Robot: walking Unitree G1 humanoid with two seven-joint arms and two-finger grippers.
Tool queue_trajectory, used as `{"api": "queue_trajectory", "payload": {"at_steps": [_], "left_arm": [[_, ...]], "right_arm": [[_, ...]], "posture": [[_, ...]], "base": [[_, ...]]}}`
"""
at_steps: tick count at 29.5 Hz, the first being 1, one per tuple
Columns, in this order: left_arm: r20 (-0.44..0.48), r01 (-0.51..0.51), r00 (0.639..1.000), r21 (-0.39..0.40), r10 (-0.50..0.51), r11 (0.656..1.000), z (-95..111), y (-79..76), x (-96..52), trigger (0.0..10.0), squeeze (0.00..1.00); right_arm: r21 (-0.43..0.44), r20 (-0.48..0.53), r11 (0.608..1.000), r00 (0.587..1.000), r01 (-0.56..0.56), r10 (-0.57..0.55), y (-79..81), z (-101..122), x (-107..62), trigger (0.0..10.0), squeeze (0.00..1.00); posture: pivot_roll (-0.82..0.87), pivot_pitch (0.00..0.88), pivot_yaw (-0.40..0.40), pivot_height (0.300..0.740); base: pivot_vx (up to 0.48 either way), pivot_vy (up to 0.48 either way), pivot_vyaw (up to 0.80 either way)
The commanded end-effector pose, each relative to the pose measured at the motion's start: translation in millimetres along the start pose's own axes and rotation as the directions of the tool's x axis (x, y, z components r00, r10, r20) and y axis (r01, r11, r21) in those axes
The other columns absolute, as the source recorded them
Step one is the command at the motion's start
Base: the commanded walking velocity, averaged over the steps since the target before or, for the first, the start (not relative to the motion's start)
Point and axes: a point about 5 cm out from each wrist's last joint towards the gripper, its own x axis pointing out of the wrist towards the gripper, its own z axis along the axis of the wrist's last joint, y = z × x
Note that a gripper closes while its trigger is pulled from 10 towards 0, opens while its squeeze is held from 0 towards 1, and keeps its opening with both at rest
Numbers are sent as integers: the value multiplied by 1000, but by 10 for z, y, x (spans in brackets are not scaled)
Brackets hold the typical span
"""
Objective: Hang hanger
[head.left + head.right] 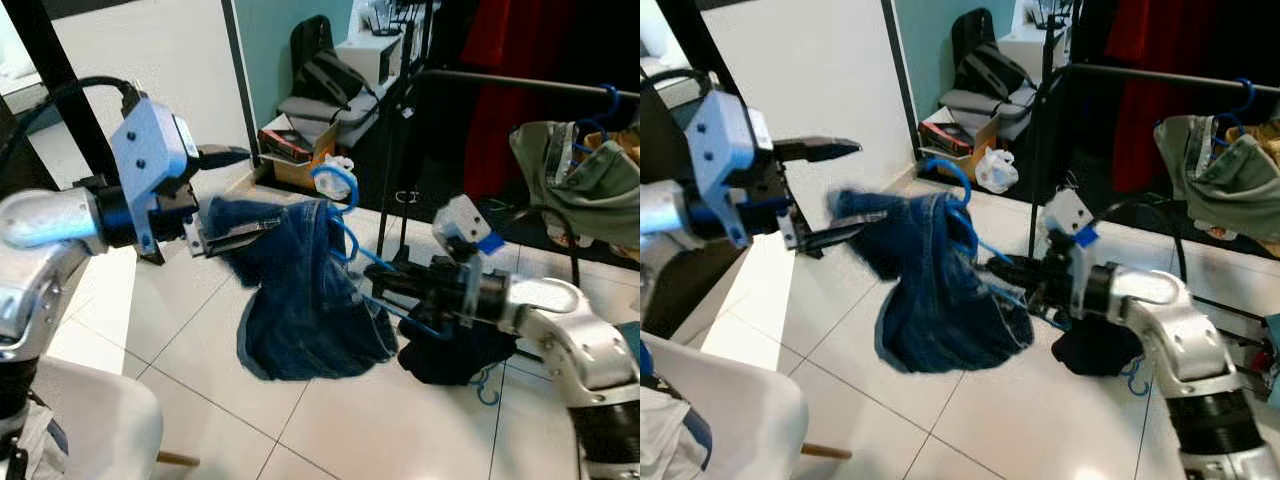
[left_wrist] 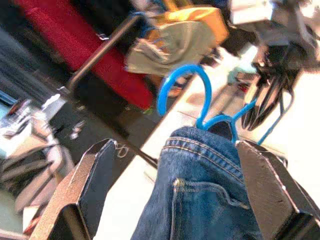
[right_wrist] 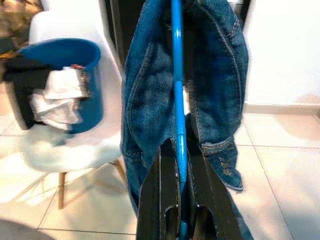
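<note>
The right gripper [image 3: 181,200] is pinching the hanger [image 3: 177,100]. The left gripper [image 2: 170,195] is spread around the jeans [image 1: 300,300], which might be slipping off if tilted.

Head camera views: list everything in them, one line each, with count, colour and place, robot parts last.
jeans: one, dark blue, draped over the hanger, held above the floor
hanger: one, blue, hook up, carrying the jeans
rail: one, black, right rear
green garment: one, olive, hanging on the rail by a blue hanger
dark cloth: one, black, on the floor below the right arm
chair: one, white, lower left
red curtain: one, behind the rail
left gripper: open, fingers either side of the jeans' top
right gripper: shut on the hanger's lower part
</note>
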Motion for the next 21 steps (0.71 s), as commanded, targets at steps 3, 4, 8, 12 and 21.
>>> {"api": "queue_trajectory", "payload": {"at_steps": [3, 4, 8, 12, 21], "left_arm": [[-70, 92, 994, 67, -88, 993, -2, 43, 14, 10000, 0], [-81, 125, 990, 75, -119, 989, 4, 48, 27, 10000, 0], [-107, 237, 967, 61, -230, 970, -18, 1, 79, 10000, 0], [-152, 291, 947, 33, -283, 956, -104, -33, 75, 10000, 0], [-178, 330, 930, 16, -322, 944, -175, -18, 55, 8118, 0]], "right_arm": [[-70, 66, 991, 991, -113, 117, 80, 209, -6, 10000, 0], [-77, 63, 988, 989, -131, 136, 84, 224, -16, 10000, 0], [-108, 58, 984, 987, -143, 150, 74, 269, -12, 10000, 0], [-128, 68, 980, 984, -156, 165, 82, 322, -12, 10000, 0], [-139, 67, 975, 981, -171, 182, 89, 344, -22, 10000, 0]], "posture": [[-40, 0, 74, 740], [-40, 0, 74, 740], [-47, 0, 91, 740], [-47, 0, 96, 740], [-46, 0, 96, 740]], "base": [[0, 0, 0], [0, 0, 0], [0, 0, 0], [0, 0, 0], [0, 0, 0]]}}
